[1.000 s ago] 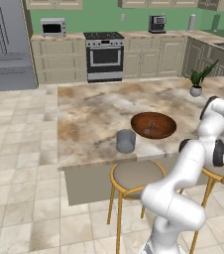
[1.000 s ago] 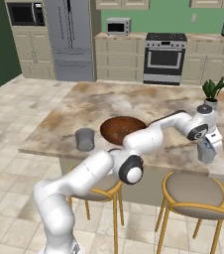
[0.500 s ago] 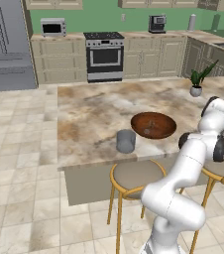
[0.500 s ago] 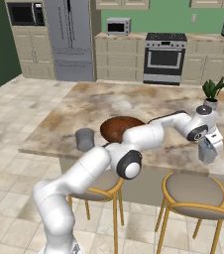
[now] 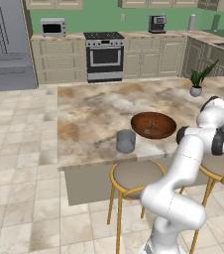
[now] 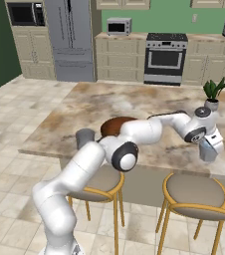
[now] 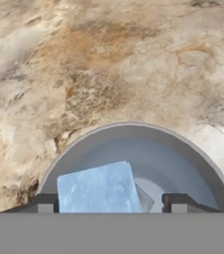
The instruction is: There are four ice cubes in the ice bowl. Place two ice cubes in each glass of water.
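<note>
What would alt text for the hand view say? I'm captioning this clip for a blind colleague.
A pale blue ice cube sits inside a grey-blue glass seen from above. Mottled tan and white marble counter lies beyond.

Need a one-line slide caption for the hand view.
End effector holding a glass of water over the marble counter, an ice cube inside the glass.

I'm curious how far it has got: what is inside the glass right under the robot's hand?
An ice cube lies inside the glass, with a second paler piece peeking out behind it. The glass's near part is cut off from sight.
</note>
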